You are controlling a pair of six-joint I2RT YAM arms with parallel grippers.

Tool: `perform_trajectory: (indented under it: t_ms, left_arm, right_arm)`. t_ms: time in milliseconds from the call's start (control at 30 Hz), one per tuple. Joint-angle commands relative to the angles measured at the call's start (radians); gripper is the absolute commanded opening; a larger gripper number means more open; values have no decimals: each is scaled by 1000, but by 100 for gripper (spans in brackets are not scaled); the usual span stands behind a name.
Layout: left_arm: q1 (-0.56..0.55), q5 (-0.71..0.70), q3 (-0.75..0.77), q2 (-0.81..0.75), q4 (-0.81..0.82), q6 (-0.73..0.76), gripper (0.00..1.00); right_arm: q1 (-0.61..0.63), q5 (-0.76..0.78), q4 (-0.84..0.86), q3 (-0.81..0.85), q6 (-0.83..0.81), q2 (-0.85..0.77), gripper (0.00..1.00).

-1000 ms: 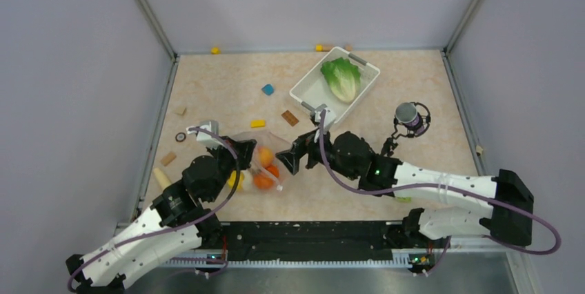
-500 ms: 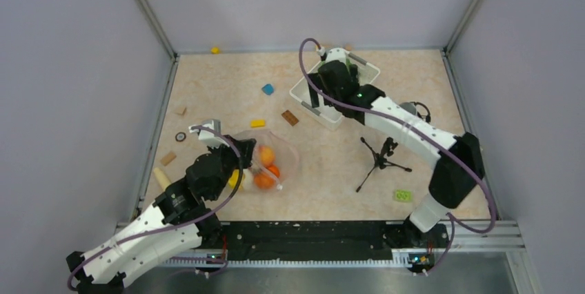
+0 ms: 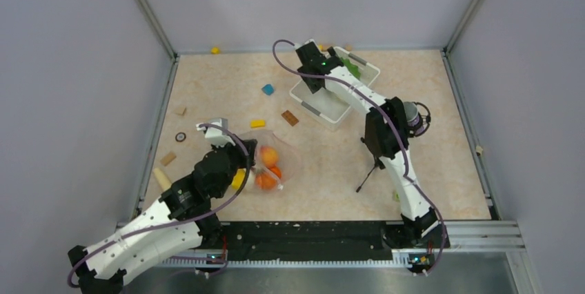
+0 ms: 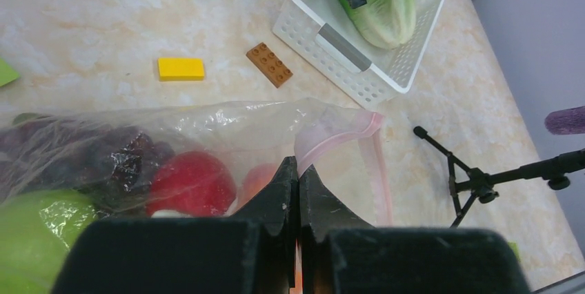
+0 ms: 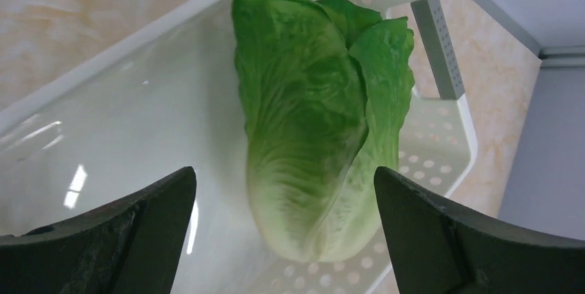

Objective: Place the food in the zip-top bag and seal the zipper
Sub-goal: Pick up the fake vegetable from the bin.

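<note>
Left hand (image 4: pixel 298 170) is clamping the zip-top bag (image 4: pixel 227 118) by its edge on the tabletop (image 4: pixel 90 18), red apple (image 4: pixel 193 182) sitting inside. Right hand (image 5: pixel 284 183) is hovering spread apart over the lettuce (image 5: pixel 310 121) lying in the white basket (image 5: pixel 431 149).

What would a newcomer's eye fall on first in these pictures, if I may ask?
The green lettuce lying in the white basket at the far side, the right gripper open above it. Next, the zip-top bag at the near left, red apple inside, the left gripper shut on its edge.
</note>
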Motion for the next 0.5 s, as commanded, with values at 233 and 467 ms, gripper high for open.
perform_trajectory:
  t_ms: [233,467]
  left_arm:
    - [0,-61,28,96,37,33,0]
    - [0,-69,26,103,42,35,0]
  right_arm:
    - [-51,175,423,31,-312,154,99]
    - [-113,31,334,61,-154,186,99]
